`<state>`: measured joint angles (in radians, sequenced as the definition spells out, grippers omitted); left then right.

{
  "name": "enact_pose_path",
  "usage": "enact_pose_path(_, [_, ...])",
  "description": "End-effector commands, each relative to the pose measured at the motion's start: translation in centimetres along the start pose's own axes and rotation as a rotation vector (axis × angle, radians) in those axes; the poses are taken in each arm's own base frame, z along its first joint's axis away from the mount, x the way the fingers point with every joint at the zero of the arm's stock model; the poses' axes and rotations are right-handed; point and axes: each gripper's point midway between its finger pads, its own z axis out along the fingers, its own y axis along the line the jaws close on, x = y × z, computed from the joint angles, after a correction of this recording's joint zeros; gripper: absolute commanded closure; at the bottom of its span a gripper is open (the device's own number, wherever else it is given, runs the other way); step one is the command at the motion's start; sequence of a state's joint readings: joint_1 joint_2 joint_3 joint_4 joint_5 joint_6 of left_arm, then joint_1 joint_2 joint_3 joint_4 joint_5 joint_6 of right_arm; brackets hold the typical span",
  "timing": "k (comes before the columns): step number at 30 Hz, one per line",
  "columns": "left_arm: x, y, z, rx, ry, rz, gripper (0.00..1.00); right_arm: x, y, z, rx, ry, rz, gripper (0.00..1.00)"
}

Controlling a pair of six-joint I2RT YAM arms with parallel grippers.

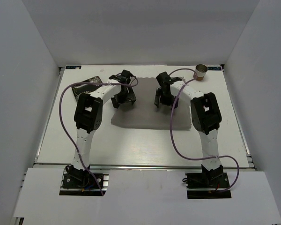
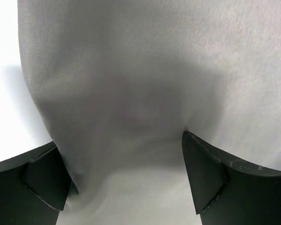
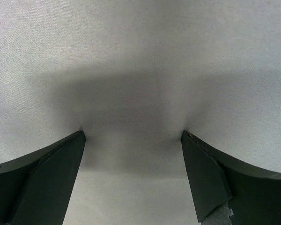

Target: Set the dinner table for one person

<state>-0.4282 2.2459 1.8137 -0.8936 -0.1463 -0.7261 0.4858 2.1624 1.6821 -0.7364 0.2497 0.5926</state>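
Left gripper [image 2: 121,157], right gripper [image 3: 133,136] seen spread wide over grey cloth placemat [image 1: 145,117]; dark shiny object [image 1: 86,86] half hidden behind left arm.

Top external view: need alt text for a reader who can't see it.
The left arm and right arm reach over a white table, jaws open over a grey mat in its middle. A cup stands at the far right corner; a dark object lies far left, partly behind the left arm.
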Motion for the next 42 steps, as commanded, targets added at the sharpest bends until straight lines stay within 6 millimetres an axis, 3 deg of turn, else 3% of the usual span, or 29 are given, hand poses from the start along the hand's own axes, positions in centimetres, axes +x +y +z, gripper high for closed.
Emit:
enact_pose_path(1, [-0.9, -0.6, 1.3, -0.009, 0.019, 0.013, 0.02, -1.1, -2.3, 2.1, 0.062, 0.052, -0.053, 0.11])
enact_pose_path(2, [-1.6, -0.4, 1.3, -0.008, 0.015, 0.002, 0.02, -2.9, -2.1, 2.3, 0.053, 0.036, -0.039, 0.11])
enact_pose_path(5, [-3.7, -0.5, 0.4, 0.013, -0.012, -0.008, 0.02, -4.9, -2.2, 2.1, 0.034, 0.035, -0.036, 0.11])
enact_pose_path(8, [-5.2, -0.4, -1.6, 0.031, -0.05, -0.015, 0.02, -5.5, -1.8, 1.8, -0.005, 0.028, -0.041, 0.11])
enact_pose_path(17, [-7.7, 0.8, -8.3, 0.053, -0.181, -0.023, 0.02, -3.8, -0.9, 0.7, -0.079, 0.044, -0.013, 0.11])
enact_pose_path(21, [-7.9, 1.8, -11.7, 0.056, -0.23, -0.031, 0.02, -3.5, -0.5, 0.5, -0.09, 0.047, -0.017, 0.11])
enact_pose_path(24, [-7.5, 2.8, -13.3, 0.074, -0.255, -0.045, 0.02, -4.5, -0.2, -0.6, -0.096, 0.01, -0.036, 0.11])
enact_pose_path(28, [-7.4, 4.2, -14.5, 0.078, -0.272, -0.065, 0.02, -6.9, -0.2, -2.7, -0.099, -0.047, -0.045, 0.11])
enact_pose_path(31, [-6.7, 4.7, -15.2, 0.083, -0.271, -0.064, 0.02, -7.5, -0.8, -3.3, -0.075, -0.059, -0.06, 0.11])
enact_pose_path(35, [-6.0, 5.8, -15.5, 0.089, -0.294, -0.077, 0.02, -9.2, -0.9, -5.6, -0.059, -0.122, -0.077, 0.11])
enact_pose_path(38, [-5.6, 7.6, -14.1, 0.064, -0.279, -0.119, 0.02, -10.4, -1.4, -10.5, -0.086, -0.223, -0.083, 0.11])
enact_pose_path(40, [-5.8, 9.2, -13.0, 0.03, -0.249, -0.184, 0.02, -9.8, -1.1, -12.7, -0.142, -0.25, -0.108, 0.11])
enact_pose_path(42, [-6.4, 10.5, -12.7, 0.029, -0.234, -0.252, 0.02, -7.9, -0.4, -15.2, -0.265, -0.285, -0.139, 0.11])
